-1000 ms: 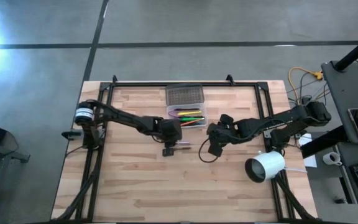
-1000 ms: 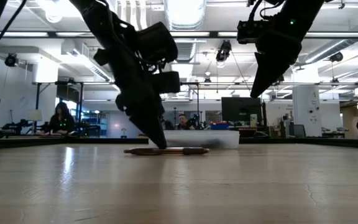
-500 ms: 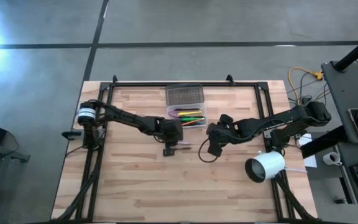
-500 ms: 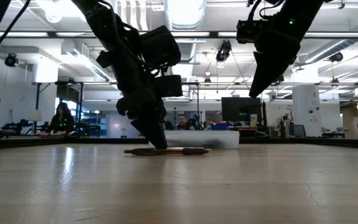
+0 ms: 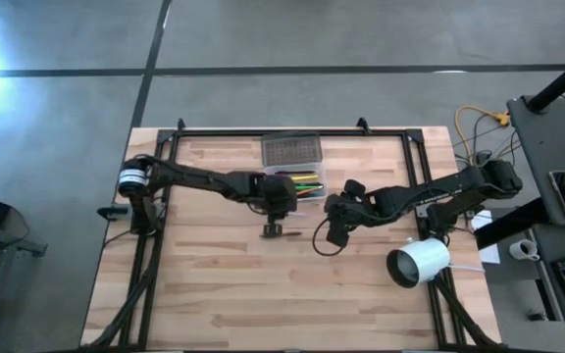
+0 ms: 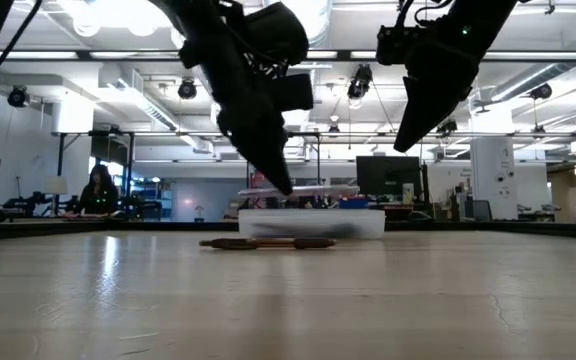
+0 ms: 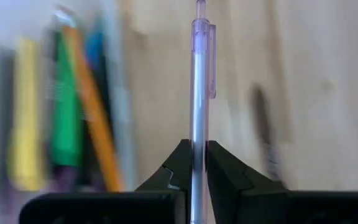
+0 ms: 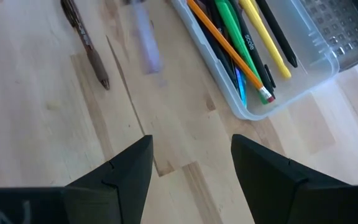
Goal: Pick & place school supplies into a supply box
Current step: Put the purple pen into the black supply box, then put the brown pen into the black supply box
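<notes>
My left gripper (image 5: 281, 199) is shut on a pale, clear purple pen (image 7: 199, 81) and hangs above the table at the near side of the supply box (image 5: 298, 184). The box is a clear case with its grey lid (image 5: 291, 150) folded back; green, yellow, orange and black pens (image 8: 241, 37) lie inside. A dark red pen (image 6: 268, 242) lies flat on the table, also seen in the right wrist view (image 8: 87, 42). My right gripper (image 5: 335, 224) is open and hovers right of the box, touching nothing. No scissors are in view. My left gripper pinches the pale pen's barrel (image 7: 197, 134) between its two fingertips (image 7: 180, 160), coming from above and slanting down, fingers across the pen. The pen (image 6: 303, 189) is lifted clear and lies about level, its clip end (image 7: 209, 59) sticking out beyond the fingers.
A white cylinder (image 5: 418, 263) lies on its side near the table's right near corner. Bare wood fills the near half of the table (image 5: 263, 294). Black frame rails (image 5: 155, 196) run along the table's left, right and far edges. People sit in the room beyond (image 6: 98, 190).
My left gripper has risen from the table beside the dark red pen, carrying the pale pen up with it, and has moved toward the far right, up to the supply box. The pale pen is now lifted clear. The dark red pen has stayed where it was.
</notes>
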{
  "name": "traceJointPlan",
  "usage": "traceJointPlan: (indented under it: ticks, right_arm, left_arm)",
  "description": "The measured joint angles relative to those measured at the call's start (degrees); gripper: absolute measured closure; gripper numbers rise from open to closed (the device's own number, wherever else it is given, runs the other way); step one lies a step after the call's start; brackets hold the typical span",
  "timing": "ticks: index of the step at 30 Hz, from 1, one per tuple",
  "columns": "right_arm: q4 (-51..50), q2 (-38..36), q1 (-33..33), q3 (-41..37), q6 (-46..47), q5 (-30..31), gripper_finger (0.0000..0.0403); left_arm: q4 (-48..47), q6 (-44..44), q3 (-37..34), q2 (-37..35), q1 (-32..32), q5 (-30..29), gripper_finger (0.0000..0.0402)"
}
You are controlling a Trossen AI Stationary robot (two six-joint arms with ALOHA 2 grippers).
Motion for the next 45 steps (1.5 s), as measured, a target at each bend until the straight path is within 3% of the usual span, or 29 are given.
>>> traceJointPlan:
  ticks: [9,13,17,23,29,35,45]
  right_arm:
    - [0.1,0.0,0.0,0.0,0.17,0.01,0.0193]
    - [0.61,0.37,0.0,0.0,0.17,-0.07,0.0193]
    - [3.94,1.47,0.01,0.0,-1.91,-3.41,0.0193]
    - [12.09,4.54,0.12,0.0,-7.21,-6.93,0.0193]
    - [14.18,8.69,0.13,2.08,-10.07,-10.65,0.0193]
    - [17.89,16.58,0.11,6.53,-14.75,-11.67,0.0193]
    - [15.88,30.36,-1.25,17.83,-20.12,-14.2,0.0193]
  left_arm:
    - [0.52,5.82,2.94,-0.17,10.05,-2.73,0.0389]
    - [2.24,8.95,2.03,0.31,12.67,-0.62,0.0381]
    - [3.8,8.71,1.38,1.15,13.02,1.95,0.0326]
    - [3.75,7.28,1.35,0.73,13.09,-0.43,0.0234]
    - [-3.2,6.56,0.32,-6.3,11.71,-1.02,0.0202]
    - [-2.33,0.62,-7.79,-16.45,8.52,-0.88,0.02]
    - [3.36,-15.16,-28.2,-34.51,6.46,-1.94,0.0199]
